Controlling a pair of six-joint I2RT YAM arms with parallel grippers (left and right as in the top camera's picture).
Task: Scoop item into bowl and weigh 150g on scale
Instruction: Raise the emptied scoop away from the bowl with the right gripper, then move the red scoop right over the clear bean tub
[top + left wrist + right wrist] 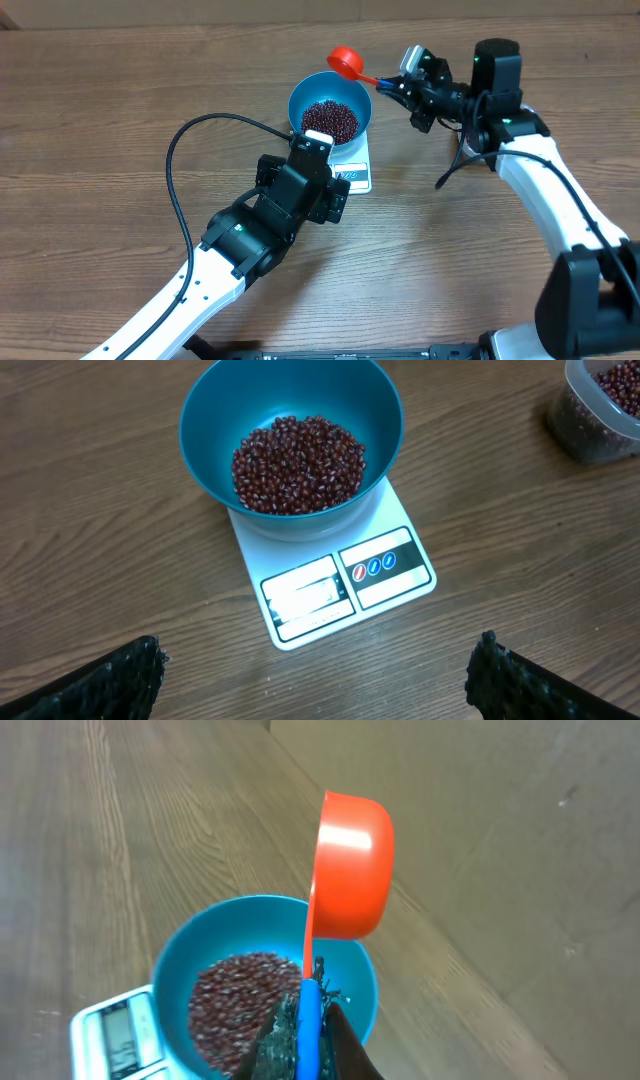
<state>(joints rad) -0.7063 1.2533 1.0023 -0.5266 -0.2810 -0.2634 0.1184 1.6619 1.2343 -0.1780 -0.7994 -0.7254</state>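
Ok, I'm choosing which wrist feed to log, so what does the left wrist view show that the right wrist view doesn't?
Only the left wrist: the full front panel of the scale with its display and round buttons, a clear tub of beans at top right, and the open left end effector. Only the right wrist: the orange-red scoop, its blue handle pinched in the shut right end effector. Both: the blue bowl of red-brown beans sitting on the scale, on the wooden table.
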